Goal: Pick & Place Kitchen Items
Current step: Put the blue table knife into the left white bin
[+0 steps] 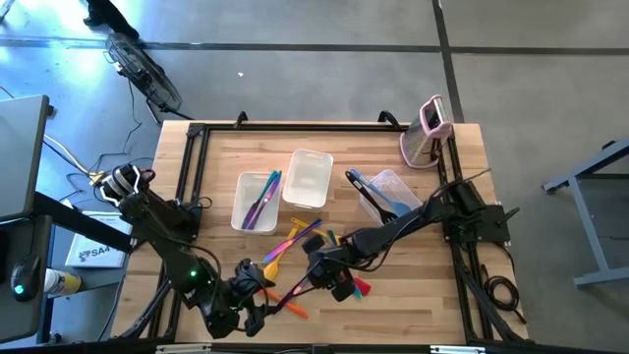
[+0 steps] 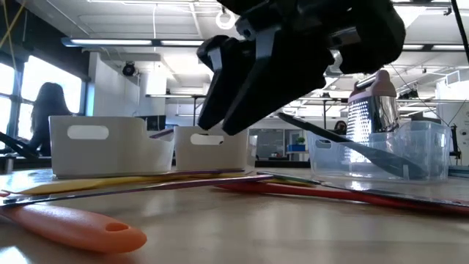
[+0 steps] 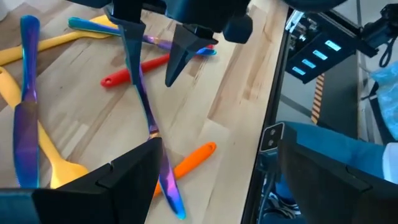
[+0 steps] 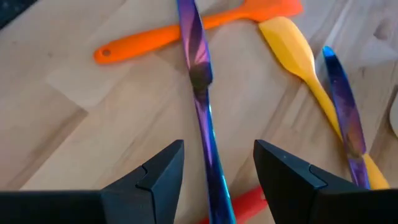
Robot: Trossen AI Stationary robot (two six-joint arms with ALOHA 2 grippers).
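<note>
With the right end effector (image 4: 217, 168) half-open astride the iridescent purple utensil (image 4: 198, 68), lower squarely and close mid-handle; left end effector (image 3: 214, 180) waits wide near the counter (image 1: 413, 295) edge.

Table (image 1: 432, 285) is pale striped wood; an orange spatula (image 4: 186, 28) lies beside a yellow spatula (image 4: 298, 50); two knives shimmer iridescent purple-blue, one (image 4: 202, 106) between dark fingers (image 4: 155, 177), the other (image 4: 345, 118) across the yellow one; a red handle (image 3: 130, 73) shows nearby; the tubs (image 1: 310, 179) are clear, whitish; the grater (image 1: 429, 128) is pink and white; both arms (image 1: 403, 228) are black.
</note>
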